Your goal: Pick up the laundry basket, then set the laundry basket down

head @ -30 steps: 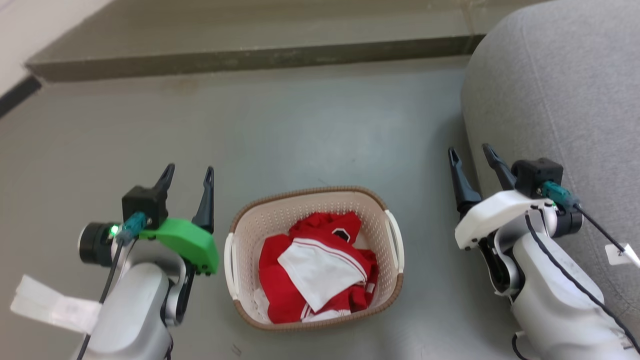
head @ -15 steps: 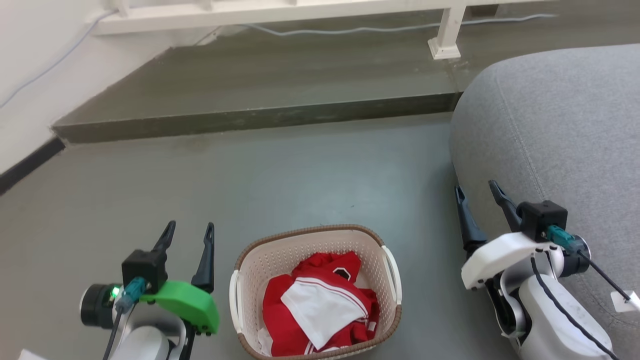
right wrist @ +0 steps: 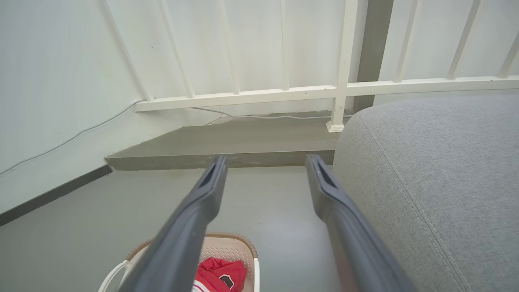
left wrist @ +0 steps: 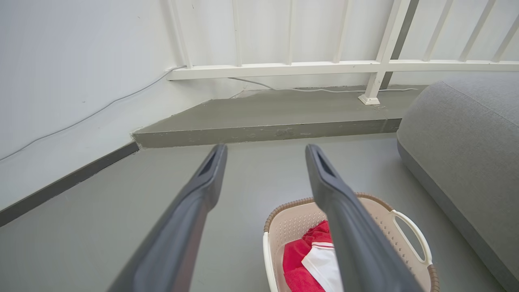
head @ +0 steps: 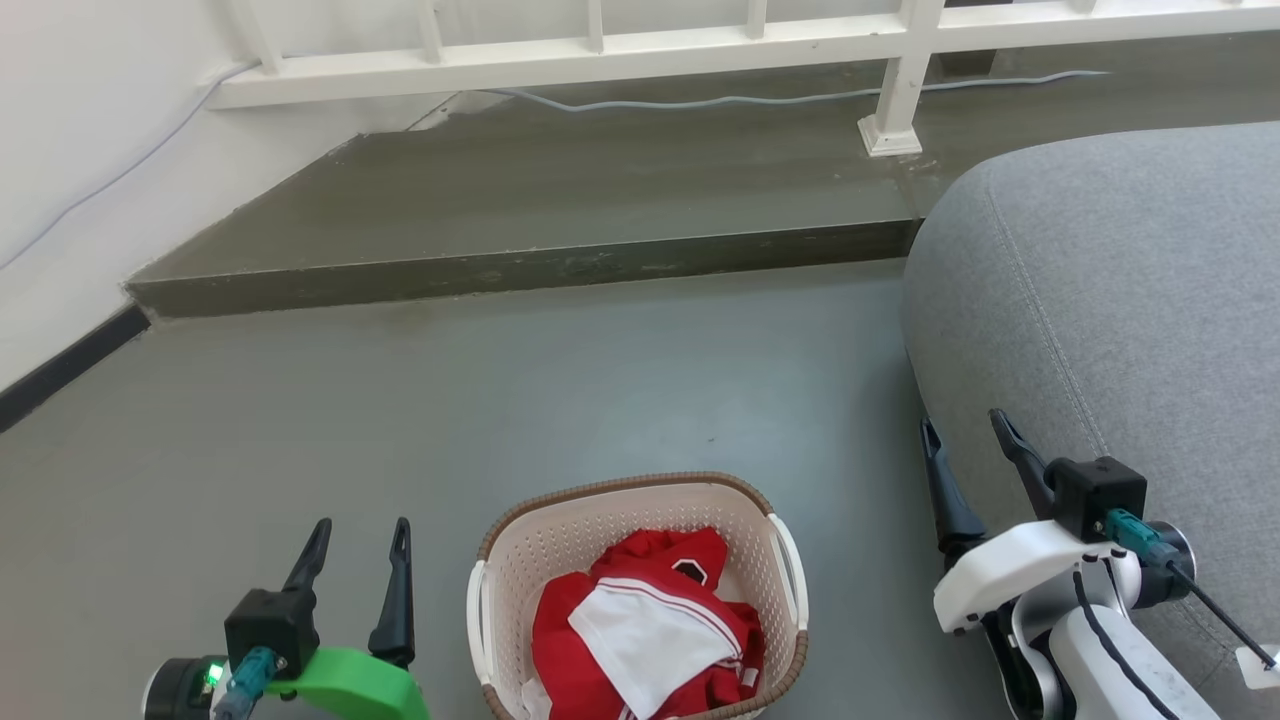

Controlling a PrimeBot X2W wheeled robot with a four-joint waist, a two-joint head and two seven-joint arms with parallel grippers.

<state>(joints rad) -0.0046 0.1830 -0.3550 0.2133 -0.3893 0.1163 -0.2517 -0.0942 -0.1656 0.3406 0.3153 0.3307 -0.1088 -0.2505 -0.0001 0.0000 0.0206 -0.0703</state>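
Note:
The laundry basket (head: 505, 560) stands on the grey floor at the bottom middle of the head view, cream with a brown rim and white side handles. Red and white clothes (head: 640, 630) lie in it. My left gripper (head: 362, 528) is open to the left of the basket, apart from it, fingers pointing away from me. My right gripper (head: 965, 425) is open to the right of the basket, beside the grey sofa, with nothing held. The left wrist view has the left gripper (left wrist: 265, 148) open, with the basket (left wrist: 292, 227) at the lower right. In the right wrist view, the right gripper (right wrist: 265, 159) is open, with the basket at the lower left.
A grey sofa (head: 1120, 320) fills the right side, close to my right arm. A raised concrete step (head: 520, 270) crosses the floor ahead, with a white railing (head: 600, 45) and a cable (head: 700, 100) behind it. A white wall with black skirting (head: 60, 365) runs along the left.
The head camera has tilted up, so the basket and both arms sit lower in the picture and the railing has come into view. The left gripper has drawn back relative to the basket.

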